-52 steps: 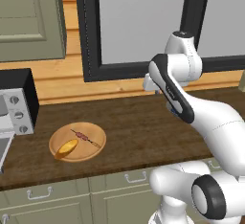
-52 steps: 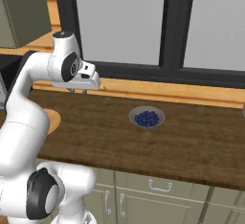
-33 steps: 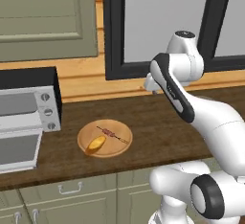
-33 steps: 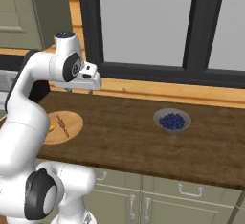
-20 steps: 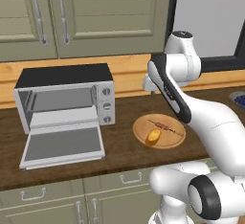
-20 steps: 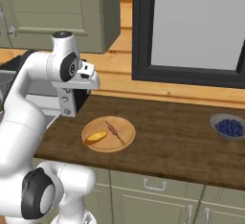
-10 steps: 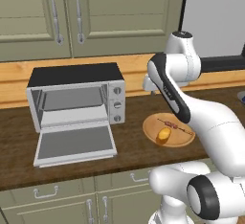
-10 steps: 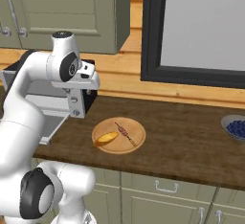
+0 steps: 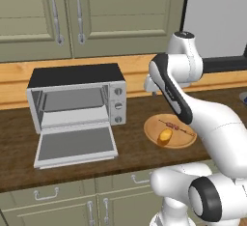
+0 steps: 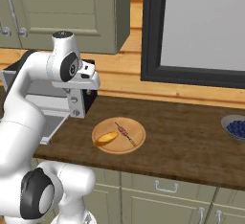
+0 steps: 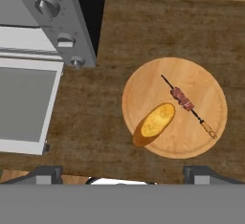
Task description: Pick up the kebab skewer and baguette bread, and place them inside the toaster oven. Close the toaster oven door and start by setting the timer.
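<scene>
Toaster oven [image 9: 77, 104] stands at the left on the wooden counter [image 9: 135, 148], and its toaster oven door [image 9: 75, 146] lies dropped flat in front of it, so the grey chamber is ready and you do not need to touch the handle now. The column of knobs [image 11: 60, 29] is on the oven's right side, near the plate; keep the arm away from them during the first carry.

Just right of the oven, a round wooden plate [image 11: 210, 94] holds both foods. The baguette bread [image 11: 154, 123] lies on the plate's left half, tilted, and the kebab skewer [image 11: 186, 103] lies on the right half, also slanted; they are close but apart.

Above the plate hangs the gripper [image 10: 83, 80], released, with jaws fully spread and nothing between them. I judge that the first pick is the step in hand.

You should choose one item first, and the baguette looks easier, because it is thick. Turn the wrist so the fingers close across its short width, then come straight down. For the thin skewer, grip on the meat chunks, not on the bare stick, which could slip. Lift clear of the plate's rim before you move left toward the oven.
</scene>
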You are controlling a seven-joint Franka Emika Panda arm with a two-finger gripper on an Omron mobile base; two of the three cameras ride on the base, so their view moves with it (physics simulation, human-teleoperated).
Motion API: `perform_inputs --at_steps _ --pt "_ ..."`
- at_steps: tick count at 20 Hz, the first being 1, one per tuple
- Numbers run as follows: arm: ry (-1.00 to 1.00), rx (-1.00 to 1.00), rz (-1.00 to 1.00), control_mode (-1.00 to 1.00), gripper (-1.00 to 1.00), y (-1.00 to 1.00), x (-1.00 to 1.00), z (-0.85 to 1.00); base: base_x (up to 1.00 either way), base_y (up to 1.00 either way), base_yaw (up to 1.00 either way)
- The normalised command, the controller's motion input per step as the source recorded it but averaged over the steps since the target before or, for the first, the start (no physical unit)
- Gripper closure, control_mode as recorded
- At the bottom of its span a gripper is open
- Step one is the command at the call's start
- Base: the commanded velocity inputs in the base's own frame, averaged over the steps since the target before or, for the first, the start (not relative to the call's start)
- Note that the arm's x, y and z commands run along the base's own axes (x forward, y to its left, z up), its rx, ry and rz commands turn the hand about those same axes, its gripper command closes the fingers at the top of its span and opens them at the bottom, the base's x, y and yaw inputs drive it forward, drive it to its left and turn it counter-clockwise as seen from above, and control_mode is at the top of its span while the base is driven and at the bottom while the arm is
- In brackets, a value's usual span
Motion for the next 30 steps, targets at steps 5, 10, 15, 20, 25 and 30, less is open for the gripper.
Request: perform_inputs --at_steps 5,10,15,20,25,30 --pt "0.00 0.00 0.00 -1.00 -1.00 0.00 0.00 0.00 0.00 0.00 0.00" --pt "0.00 0.00 0.00 -1.00 -1.00 0.00 0.00 -0.04 0.00 0.00 0.00" --pt "-0.27 -0.01 0.02 -1.00 -1.00 0.64 -0.77 -0.29 0.00 0.00 0.00" --pt "-0.47 -0.04 -0.06 -1.00 -1.00 1.00 -0.06 -0.03 0.00 0.00 0.00" --pt "-0.36 0.01 -0.17 -1.00 -1.00 1.00 0.17 0.00 0.00 0.00 0.00" --pt "-0.31 0.10 -0.18 -1.00 -1.00 1.00 0.17 0.00 0.00 0.00 0.00"
